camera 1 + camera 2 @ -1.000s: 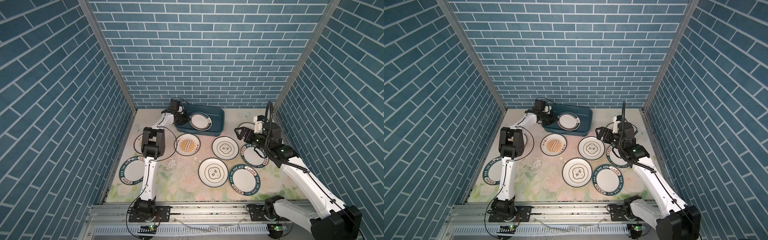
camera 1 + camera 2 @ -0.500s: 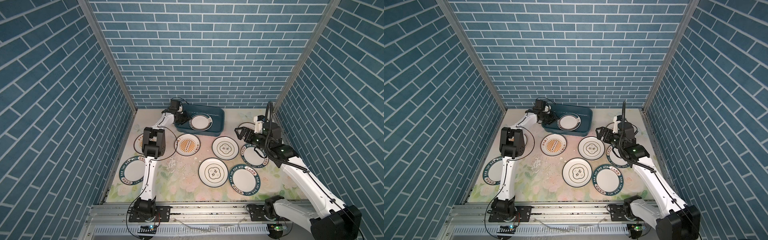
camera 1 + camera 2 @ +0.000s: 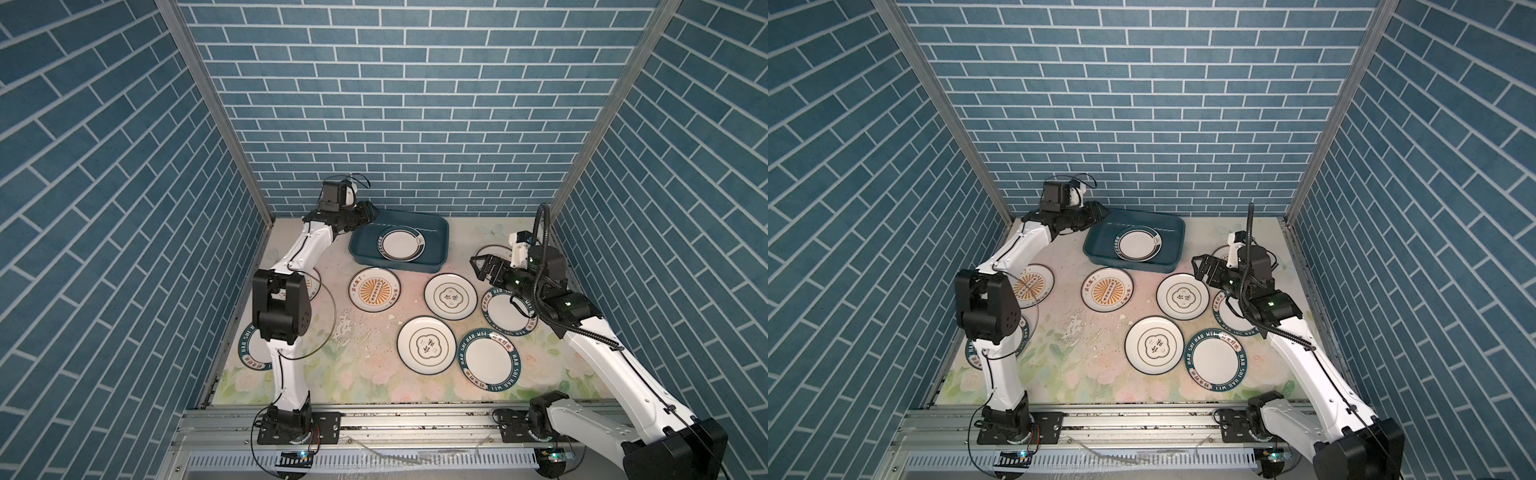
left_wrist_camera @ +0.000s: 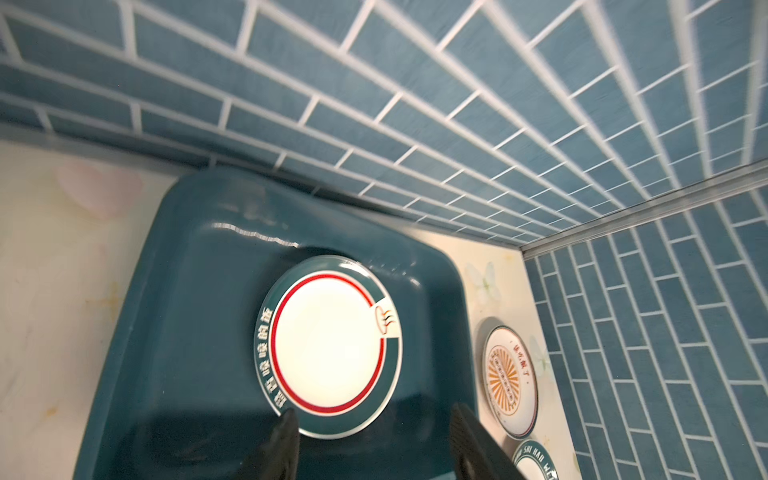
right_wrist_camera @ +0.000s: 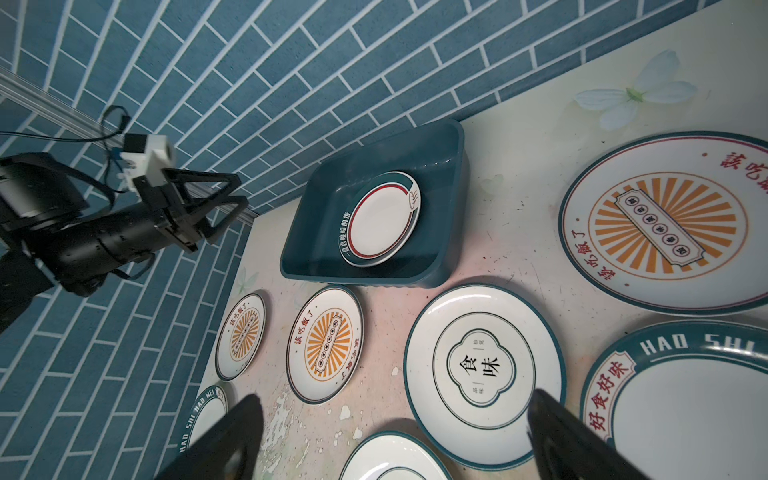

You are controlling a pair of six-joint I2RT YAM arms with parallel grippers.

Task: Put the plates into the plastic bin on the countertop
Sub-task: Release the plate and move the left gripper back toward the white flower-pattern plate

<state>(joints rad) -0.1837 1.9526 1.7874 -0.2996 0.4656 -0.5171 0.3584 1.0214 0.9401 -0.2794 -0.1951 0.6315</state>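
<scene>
Left wrist view: the left gripper (image 4: 372, 411) has its two black fingers parted to a moderate gap with nothing between them. It hangs over one end of the plastic bin (image 4: 174, 249).

Bin: dark teal, glossy moulded plastic, rectangular, with rounded corners and a flared rim. It sits at the back of the countertop (image 3: 353, 374), close to the brick-pattern wall (image 3: 395, 124).

Inside the bin lies one red-ringed plate (image 4: 328, 345). It is round and glazed white, with a green band carrying white characters. It looks tilted, one edge riding up the bin's front wall, though the angle is hard to judge. Bare bin floor shows on the side toward the left gripper.

Right wrist view: the right gripper (image 5: 395, 397) has its jaws spread wide and empty. It is raised above the countertop near the quatrefoil plate (image 5: 482, 368).

Countertop: matte, pastel floral print, with a flaked scuffed patch (image 3: 345, 332) mid-surface.

Plates lying flat on it:
- The sunburst plate (image 3: 376, 289) is just in front of the bin, with a narrow gap between them.
- A second quatrefoil plate (image 3: 427, 344) lies edge to edge with a lettered-rim plate (image 3: 488, 359).
- More plates are partly hidden behind both arms.

Open room: a bare floral strip runs along the front edge by the rail (image 3: 374, 409), and the scuffed middle is also bare. Plates crowd the right half, rims nearly meeting.
</scene>
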